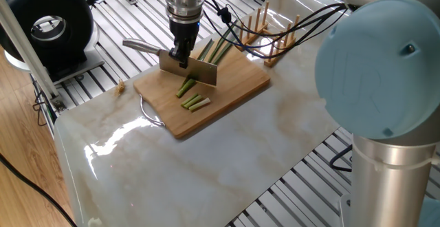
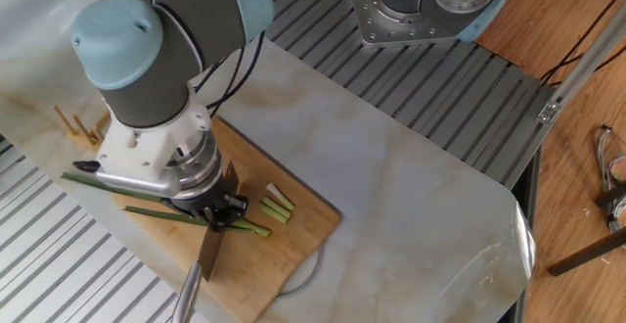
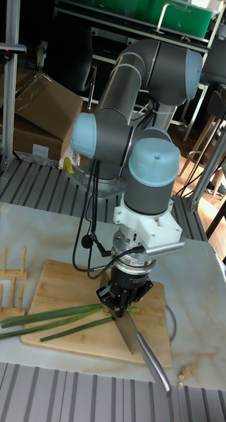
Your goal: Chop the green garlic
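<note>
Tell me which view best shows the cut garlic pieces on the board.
One fixed view: the cut pieces lie unobstructed on the cutting board. The other fixed view shows them smaller beside the hand. The tall view hides them mostly behind the hand.

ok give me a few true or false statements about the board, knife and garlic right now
1. The pincer holds a knife. True.
2. Cut garlic pieces lie on the board. True.
3. The long stalks lie off the board entirely, on the marble. False: they rest across the board and stick out past its edge by the peg rack.
4. The knife's handle is wooden. False: it looks like grey metal.
5. The cut pieces sit in a bowl. False: they lie bare on the board, on the far side of the blade from the long stalks.
</note>
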